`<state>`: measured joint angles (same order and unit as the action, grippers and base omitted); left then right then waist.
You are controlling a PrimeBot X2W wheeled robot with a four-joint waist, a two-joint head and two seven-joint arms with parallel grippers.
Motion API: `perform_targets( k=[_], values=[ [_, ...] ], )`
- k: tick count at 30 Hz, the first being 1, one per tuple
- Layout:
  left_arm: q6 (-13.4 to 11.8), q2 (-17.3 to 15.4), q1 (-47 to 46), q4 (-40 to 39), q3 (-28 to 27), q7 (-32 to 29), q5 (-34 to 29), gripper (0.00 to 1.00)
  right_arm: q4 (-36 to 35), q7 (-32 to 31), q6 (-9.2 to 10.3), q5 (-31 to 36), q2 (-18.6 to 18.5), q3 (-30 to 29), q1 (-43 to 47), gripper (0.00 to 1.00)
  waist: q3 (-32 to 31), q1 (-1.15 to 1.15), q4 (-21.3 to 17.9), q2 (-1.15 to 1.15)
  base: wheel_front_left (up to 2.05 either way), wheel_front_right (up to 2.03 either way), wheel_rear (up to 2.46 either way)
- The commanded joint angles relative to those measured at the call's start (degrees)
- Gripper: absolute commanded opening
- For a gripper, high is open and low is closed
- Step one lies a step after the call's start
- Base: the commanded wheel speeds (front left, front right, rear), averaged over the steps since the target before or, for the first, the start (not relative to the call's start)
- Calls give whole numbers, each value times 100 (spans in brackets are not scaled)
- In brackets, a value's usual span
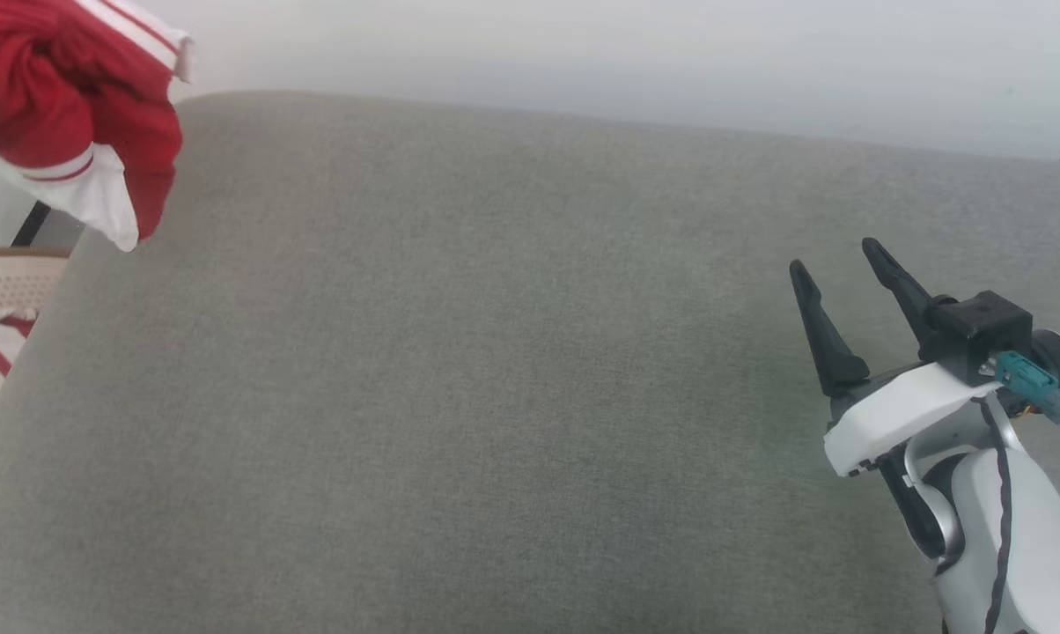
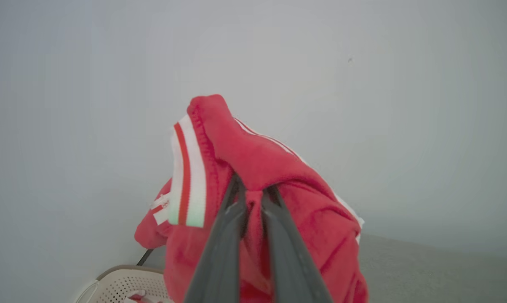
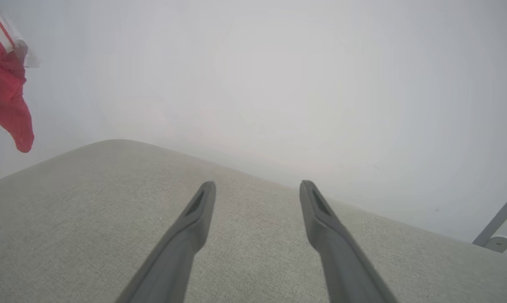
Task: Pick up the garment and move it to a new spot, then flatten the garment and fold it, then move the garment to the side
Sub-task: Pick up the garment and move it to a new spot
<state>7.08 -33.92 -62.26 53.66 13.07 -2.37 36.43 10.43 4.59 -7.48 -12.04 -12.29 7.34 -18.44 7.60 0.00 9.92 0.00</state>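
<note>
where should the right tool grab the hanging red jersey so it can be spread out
Probably the white sleeve, the lowest loose flap of the red jersey. It dangles free below the bunch that the left tool pinches, just off the grey cushion's far left corner. The open right tool could come from the right, straddling the flap's edge.

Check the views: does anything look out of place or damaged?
Nothing damaged or spilled. The garment hangs bunched from the shut left tool, up by the grey cushion's left edge near the basket; the right tool is open and empty.
</note>
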Motion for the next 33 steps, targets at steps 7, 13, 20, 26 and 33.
perform_targets(
  k=[7, 13, 20, 26, 33],
  values=[
    [-538, 0, 643, -2155, 25, -974, 182, 0, 129, 173, -3, 33, 67, -244, -8, 100, -288, 0, -449, 0, 0, 0, 0],
    [-1058, -79, 1373, -3741, -22, -1633, 378, 0, 161, 214, -2, 63, -10, -485, -45, 100, -290, 0, -802, 0, 0, 0, 0],
    [-1724, -66, 2151, -5592, 111, -2458, 457, 0, 233, 316, -3, 90, -45, -813, -41, 100, -200, 0, -1360, 0, 0, 0, 0],
    [-2017, 143, 2501, -6464, 434, -2899, 533, 0, 342, 402, -3, 104, 10, -977, 29, 100, -73, 0, -1762, 0, 0, 0, 0],
    [-2125, 518, 2942, -6505, 912, -3128, 711, 0, 501, 561, -3, 74, 151, -1016, 54, 100, 144, 0, -2084, 0, 0, 0, 0]
  ],
)
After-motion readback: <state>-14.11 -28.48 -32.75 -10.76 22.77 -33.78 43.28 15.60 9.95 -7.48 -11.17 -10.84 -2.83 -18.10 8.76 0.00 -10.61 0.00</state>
